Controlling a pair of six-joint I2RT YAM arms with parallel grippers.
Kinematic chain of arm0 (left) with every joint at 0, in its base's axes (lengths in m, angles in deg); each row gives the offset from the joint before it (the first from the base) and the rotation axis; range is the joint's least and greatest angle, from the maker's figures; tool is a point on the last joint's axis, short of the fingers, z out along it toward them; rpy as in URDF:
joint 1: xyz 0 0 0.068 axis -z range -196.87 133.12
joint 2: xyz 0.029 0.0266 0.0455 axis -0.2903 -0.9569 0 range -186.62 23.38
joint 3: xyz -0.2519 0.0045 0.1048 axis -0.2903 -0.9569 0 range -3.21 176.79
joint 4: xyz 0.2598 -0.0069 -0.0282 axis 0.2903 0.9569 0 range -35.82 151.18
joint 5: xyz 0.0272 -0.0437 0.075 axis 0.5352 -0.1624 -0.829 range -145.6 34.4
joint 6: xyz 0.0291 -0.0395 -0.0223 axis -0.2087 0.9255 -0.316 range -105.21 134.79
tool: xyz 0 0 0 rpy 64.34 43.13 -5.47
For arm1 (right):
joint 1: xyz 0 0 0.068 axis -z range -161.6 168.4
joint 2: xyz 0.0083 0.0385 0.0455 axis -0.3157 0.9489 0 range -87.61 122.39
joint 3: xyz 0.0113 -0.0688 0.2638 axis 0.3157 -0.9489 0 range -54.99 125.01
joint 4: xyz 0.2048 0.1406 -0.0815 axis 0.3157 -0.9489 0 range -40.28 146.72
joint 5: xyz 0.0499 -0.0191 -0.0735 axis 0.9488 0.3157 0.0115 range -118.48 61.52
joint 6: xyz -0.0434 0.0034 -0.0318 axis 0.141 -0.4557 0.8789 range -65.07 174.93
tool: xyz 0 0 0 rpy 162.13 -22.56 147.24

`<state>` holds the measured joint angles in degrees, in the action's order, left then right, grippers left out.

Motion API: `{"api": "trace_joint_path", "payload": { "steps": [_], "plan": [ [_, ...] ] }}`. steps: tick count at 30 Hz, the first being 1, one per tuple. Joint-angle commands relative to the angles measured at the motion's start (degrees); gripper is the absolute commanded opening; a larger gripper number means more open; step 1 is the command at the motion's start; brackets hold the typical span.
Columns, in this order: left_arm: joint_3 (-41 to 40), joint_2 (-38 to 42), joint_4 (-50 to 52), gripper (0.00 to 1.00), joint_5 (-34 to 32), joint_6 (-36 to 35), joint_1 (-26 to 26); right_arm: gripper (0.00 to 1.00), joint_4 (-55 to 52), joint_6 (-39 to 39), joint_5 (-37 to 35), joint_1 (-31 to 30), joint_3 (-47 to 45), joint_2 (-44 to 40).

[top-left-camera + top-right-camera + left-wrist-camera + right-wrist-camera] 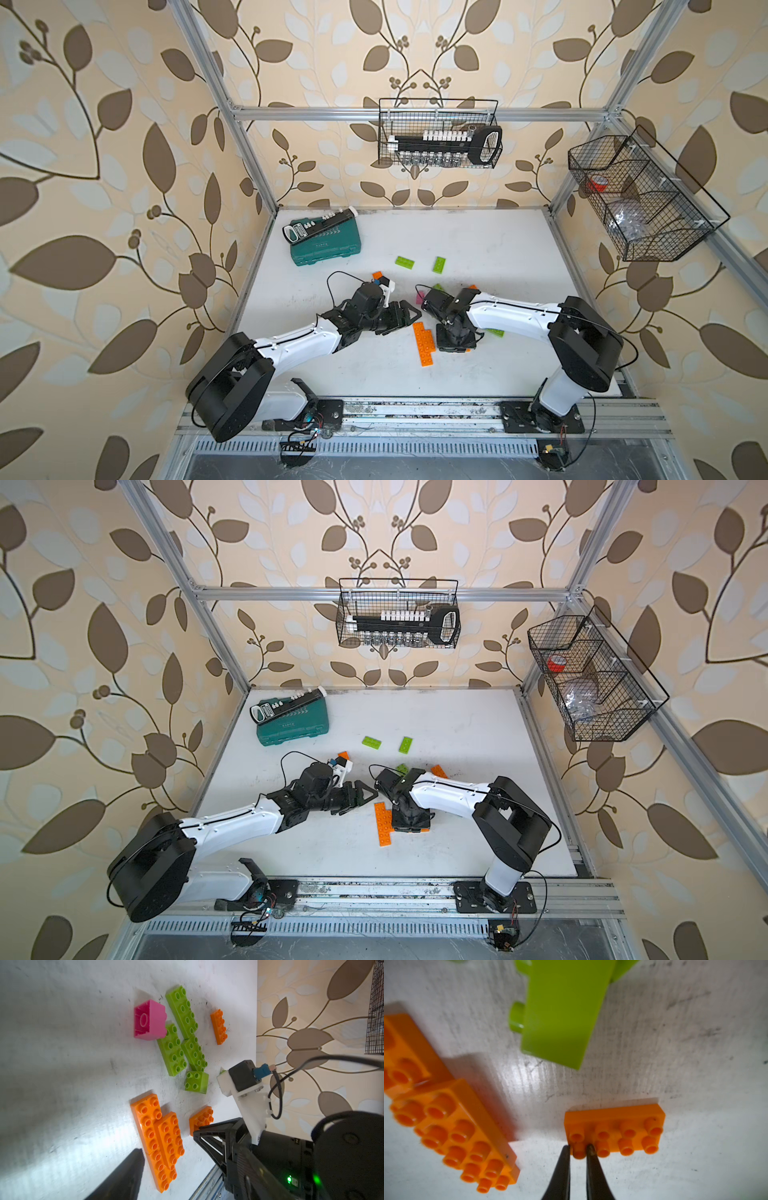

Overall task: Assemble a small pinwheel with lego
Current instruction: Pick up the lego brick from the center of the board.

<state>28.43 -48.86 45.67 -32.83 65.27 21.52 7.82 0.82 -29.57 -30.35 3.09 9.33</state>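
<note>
My right gripper (579,1150) points down at the table, shut on a corner stud of a flat orange lego brick (614,1126), which lies on the white table. A joined slab of orange bricks (160,1138) lies beside it. My left gripper (187,1184) hovers low to the slab's left, open, nothing between its fingers (124,1174). A pink brick (149,1020) lies on its side against a cluster of lime green bricks (182,1012). Two more green bricks (404,262) (439,264) lie farther back. A single orange brick (377,274) sits behind the left wrist.
A teal tool case (324,243) carrying a socket rail (318,226) sits at the back left of the table (498,374). Wire baskets (440,133) (644,199) hang on the back and right walls. Another green brick (494,331) shows under the right forearm.
</note>
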Motion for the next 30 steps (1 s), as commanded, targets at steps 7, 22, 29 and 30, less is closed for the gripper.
{"api": "trace_joint_path", "payload": {
  "steps": [7, 22, 29, 30],
  "plan": [
    [6.0, 8.7, 22.5, 0.76, -19.0, -10.9, 9.4, 0.13, 0.0, 0.5, -1.0, -0.3, 0.0, 1.4],
    [5.5, 7.6, 21.0, 0.77, -18.8, -9.9, 10.2, 0.13, -0.3, 0.7, -1.7, -0.1, 1.2, 0.1],
    [5.4, 7.1, 20.6, 0.77, -18.7, -10.0, 10.2, 0.13, -0.2, 0.9, -1.7, 0.3, 1.3, 0.9],
    [5.4, 7.2, 20.6, 0.77, -18.7, -10.0, 10.2, 0.13, -0.2, 1.0, -1.8, 0.4, 1.3, 1.0]
  ]
}}
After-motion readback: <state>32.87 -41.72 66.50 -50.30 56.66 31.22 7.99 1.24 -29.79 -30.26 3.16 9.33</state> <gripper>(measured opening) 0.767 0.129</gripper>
